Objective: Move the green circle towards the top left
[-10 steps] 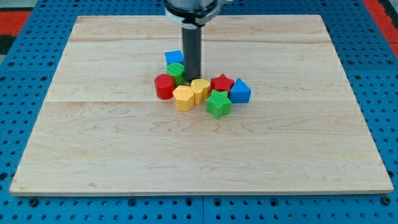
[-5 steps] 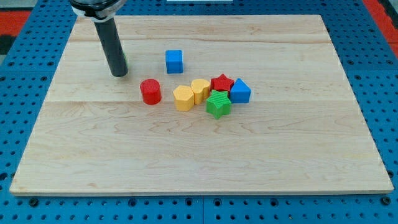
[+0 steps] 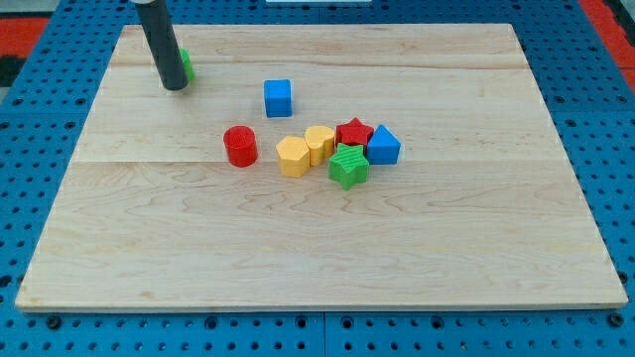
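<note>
The green circle (image 3: pixel 186 65) sits near the board's top left, mostly hidden behind the dark rod; only its right edge shows. My tip (image 3: pixel 174 87) rests on the board right against the green circle, at its lower left side in the view.
A blue cube (image 3: pixel 278 97) stands alone right of the tip. A red cylinder (image 3: pixel 239 146) lies below it. A cluster holds two yellow blocks (image 3: pixel 294 156) (image 3: pixel 319 142), a red star (image 3: pixel 353 133), a green star (image 3: pixel 348 166) and a blue block (image 3: pixel 383 146). The wooden board (image 3: pixel 476 248) lies on a blue pegboard.
The rod has swept from the cluster to the board's top left, carrying the green circle with it. The red cylinder shifted left earlier; the other blocks stay put.
</note>
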Available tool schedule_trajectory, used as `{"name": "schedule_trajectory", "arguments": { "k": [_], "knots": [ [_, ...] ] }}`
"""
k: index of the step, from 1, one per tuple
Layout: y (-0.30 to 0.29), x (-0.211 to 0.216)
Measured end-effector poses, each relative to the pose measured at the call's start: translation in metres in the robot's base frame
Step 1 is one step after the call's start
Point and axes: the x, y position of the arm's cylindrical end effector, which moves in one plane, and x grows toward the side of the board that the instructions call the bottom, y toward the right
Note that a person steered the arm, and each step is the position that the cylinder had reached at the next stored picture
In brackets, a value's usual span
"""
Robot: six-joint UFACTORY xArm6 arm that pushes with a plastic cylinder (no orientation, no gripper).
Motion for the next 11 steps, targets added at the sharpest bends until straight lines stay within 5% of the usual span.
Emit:
{"name": "schedule_trajectory", "arguments": {
  "k": [7, 11],
  "knots": [
    [0.039, -0.066],
    [-0.001, -0.074]
  ]
}}
